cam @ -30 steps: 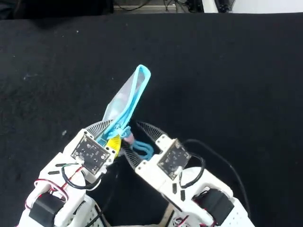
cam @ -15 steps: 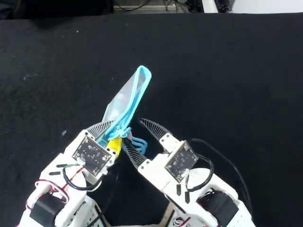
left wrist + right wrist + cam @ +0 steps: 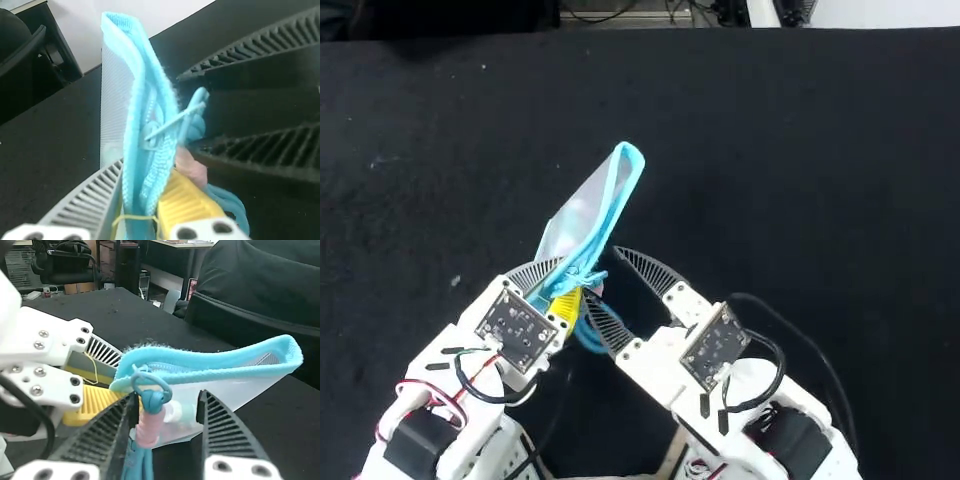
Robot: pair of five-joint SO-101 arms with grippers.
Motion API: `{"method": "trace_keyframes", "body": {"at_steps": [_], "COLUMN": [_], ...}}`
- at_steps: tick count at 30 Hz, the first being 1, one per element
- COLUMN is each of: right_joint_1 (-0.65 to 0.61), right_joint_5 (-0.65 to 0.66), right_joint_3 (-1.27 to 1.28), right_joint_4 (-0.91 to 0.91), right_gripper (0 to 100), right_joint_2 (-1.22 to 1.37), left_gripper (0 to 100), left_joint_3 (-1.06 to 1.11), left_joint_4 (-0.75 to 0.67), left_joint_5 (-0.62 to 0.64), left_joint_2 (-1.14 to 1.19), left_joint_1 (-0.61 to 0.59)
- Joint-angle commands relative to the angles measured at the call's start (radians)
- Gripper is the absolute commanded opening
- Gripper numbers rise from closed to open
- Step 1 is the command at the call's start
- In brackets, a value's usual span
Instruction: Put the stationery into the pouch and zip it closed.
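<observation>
The blue-edged pouch (image 3: 590,215) stood on edge over the near middle of the table (image 3: 800,150), with its long axis pointing far-right. Its near end was clamped between the fingers of the left gripper (image 3: 563,283). The fingers of the right gripper (image 3: 603,277) were spread apart on either side of the zipper pull (image 3: 150,385).

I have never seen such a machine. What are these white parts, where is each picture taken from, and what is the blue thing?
These are two robot arms at a black table. One picture looks down from a fixed camera above. The other two come from a camera on each arm's wrist, looking along its fingers. The left gripper, with one yellow finger, is shut on one end of the pouch, a clear bag with a light blue zip edge, held zip side up. The right gripper, with black ribbed fingers, is open, and the zip's blue cord hangs between its fingers.
</observation>
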Motion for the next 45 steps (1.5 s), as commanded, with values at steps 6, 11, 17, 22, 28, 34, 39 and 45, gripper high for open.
{"method": "trace_keyframes", "body": {"at_steps": [6,11,17,22,28,34,39,45], "right_joint_1": [0.02,0.02,0.025,0.021,0.02,0.02,0.026,0.074], "right_joint_5": [0.0,0.0,0.002,0.002,0.002,0.002,0.002,0.0], "right_joint_3": [-0.07,-0.067,-0.101,-0.061,0.027,0.09,0.087,0.033], "right_joint_4": [-0.003,-0.055,-0.063,-0.066,-0.118,-0.178,-0.178,-0.169], "right_gripper": [18.8,18.8,18.8,18.8,18.8,18.6,3.5,1.3], "right_joint_2": [-0.166,-0.166,-0.165,-0.162,-0.162,-0.162,-0.165,-0.165], "left_gripper": [3,3,3,3,3,3,3,3], "left_joint_3": [0.064,0.064,0.064,0.064,0.064,0.064,0.064,0.064], "left_joint_4": [0.014,0.014,0.014,0.015,0.017,0.017,0.017,0.017], "left_joint_5": [0.011,0.011,0.011,0.011,0.011,0.011,0.011,0.011], "left_joint_2": [0.012,0.012,0.012,0.012,0.012,0.012,0.012,0.012], "left_joint_1": [0.001,-0.001,-0.005,-0.008,-0.008,-0.008,-0.008,-0.01]}}
